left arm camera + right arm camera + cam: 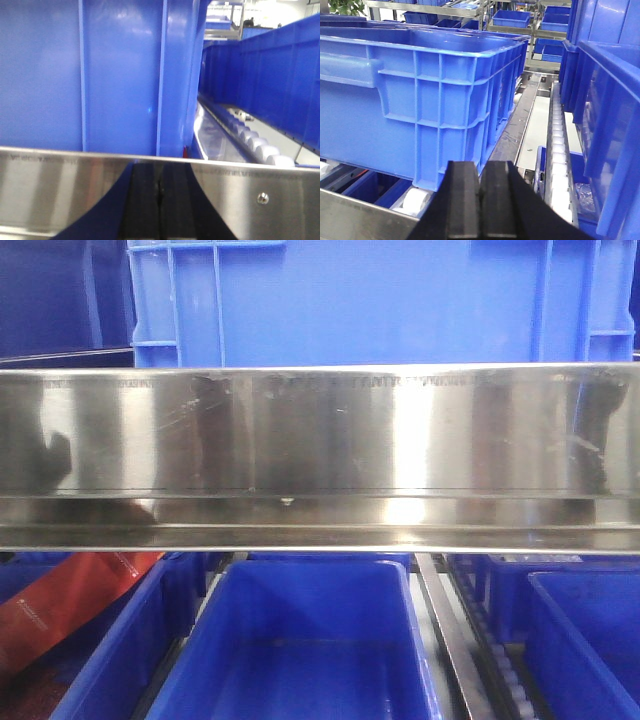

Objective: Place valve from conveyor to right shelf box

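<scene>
The valve and the conveyor are out of view in all three views. In the left wrist view my left gripper [159,192] is shut, its black fingers [142,200] pressed together with nothing between them, right at a steel shelf rail [60,185] in front of a blue box wall [120,75]. The right wrist view has my right gripper [481,187] shut and empty too, close to the corner of a large blue shelf box [430,80].
A shiny steel rail [320,450] spans the front view, with a blue crate [380,300] above it and open blue bins [300,640] below. A red package [70,600] lies at lower left. White rollers [560,150] run along the shelf lane.
</scene>
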Robot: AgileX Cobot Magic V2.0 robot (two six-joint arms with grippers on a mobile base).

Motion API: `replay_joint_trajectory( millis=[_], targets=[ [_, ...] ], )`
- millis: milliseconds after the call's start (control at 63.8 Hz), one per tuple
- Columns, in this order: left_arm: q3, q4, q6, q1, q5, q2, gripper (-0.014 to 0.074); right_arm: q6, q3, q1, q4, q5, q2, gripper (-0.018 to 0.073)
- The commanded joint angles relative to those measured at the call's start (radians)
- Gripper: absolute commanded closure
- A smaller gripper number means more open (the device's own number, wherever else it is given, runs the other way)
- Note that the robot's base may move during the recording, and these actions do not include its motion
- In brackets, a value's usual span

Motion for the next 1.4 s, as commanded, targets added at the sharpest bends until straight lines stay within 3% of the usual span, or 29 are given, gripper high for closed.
replay_joint_trajectory(
  millis=[0, 706, 1035, 1380],
  targets=[
    [-0.002, -0.005, -0.007, 0.002, -0.025, -0.005, 0.0707, -0.006, 0.000, -0.004, -0.013, -0.023, -0.004, 0.0722],
    [-0.002, -0.005, -0.007, 0.002, -0.027, -0.005, 0.0707, -0.006, 0.015, -0.011, -0.013, -0.045, -0.004, 0.0722],
    [-0.002, -0.005, -0.007, 0.002, -0.027, -0.005, 0.0707, 0.006, 0.176, -0.234, -0.013, -0.205, -0.093, 0.0722],
    [-0.002, -0.005, -0.007, 0.002, -0.027, -0.005, 0.0707, 0.048, 0.437, -0.291, -0.013, -0.290, -0.261, 0.0722]
  ],
)
